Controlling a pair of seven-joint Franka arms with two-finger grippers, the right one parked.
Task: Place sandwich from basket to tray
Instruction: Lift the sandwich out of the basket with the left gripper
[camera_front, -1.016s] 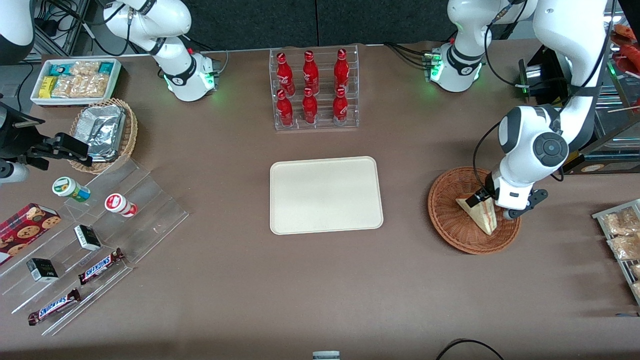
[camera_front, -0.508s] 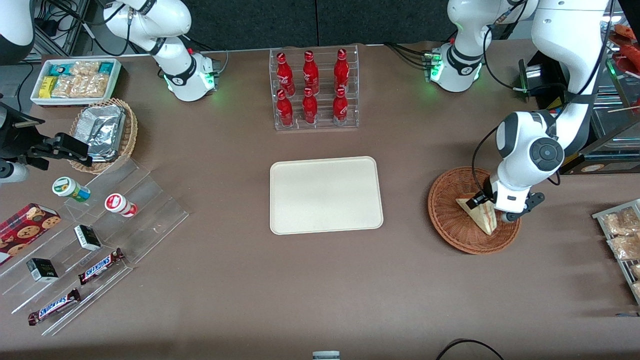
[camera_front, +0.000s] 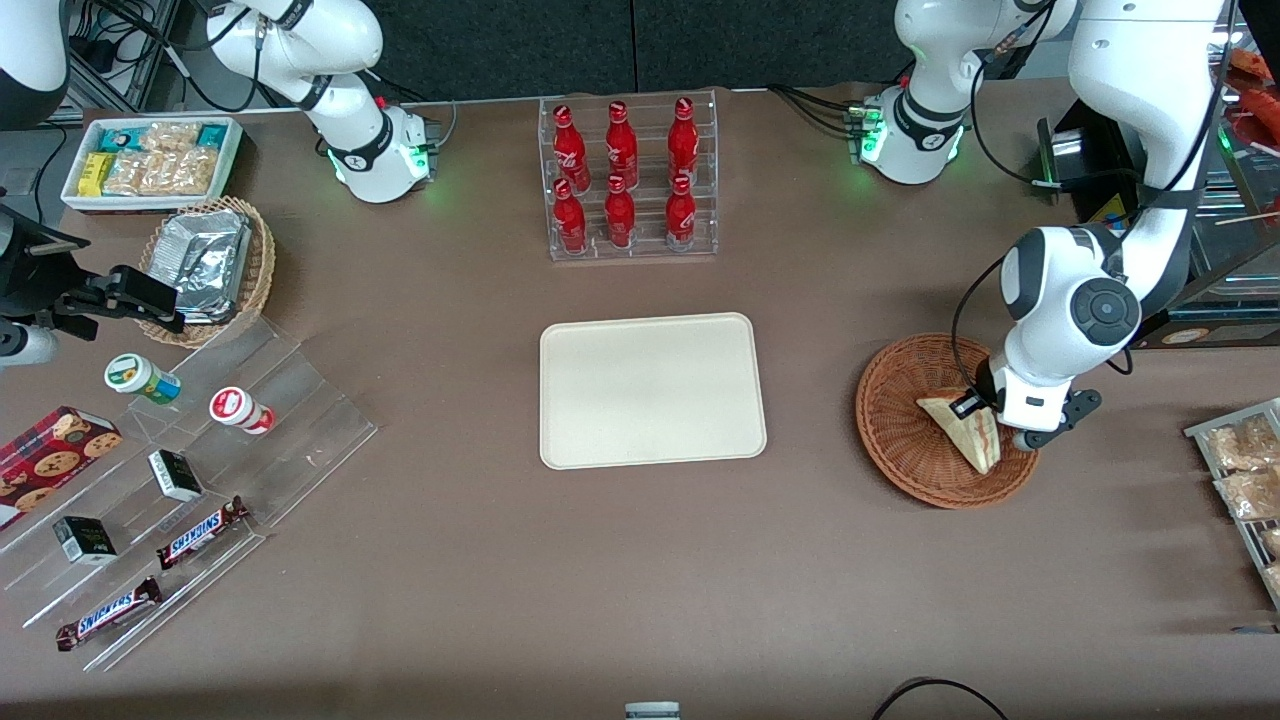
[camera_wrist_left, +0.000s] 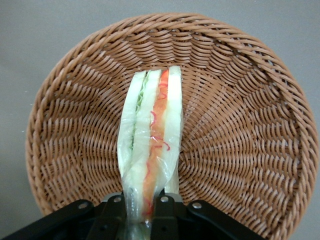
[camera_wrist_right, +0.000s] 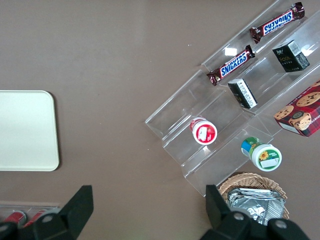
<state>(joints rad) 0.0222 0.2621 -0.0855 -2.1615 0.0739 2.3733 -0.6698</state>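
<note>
In gripper (camera_wrist_left: 142, 212), red-layered sandwich (camera_wrist_left: 150, 145)

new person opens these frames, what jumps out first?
Likely the left arm's tool, down in the reddish-brown basket at the working arm's end of the table, shut on the sandwich, its red and yellow filling on show. Next, the bare cream tray mid-table, with the rack of red bottles farther from the front camera.

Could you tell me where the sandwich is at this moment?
The sandwich lies in the basket toward the working arm's end of the table, with the gripper shut on one end of it.
</note>
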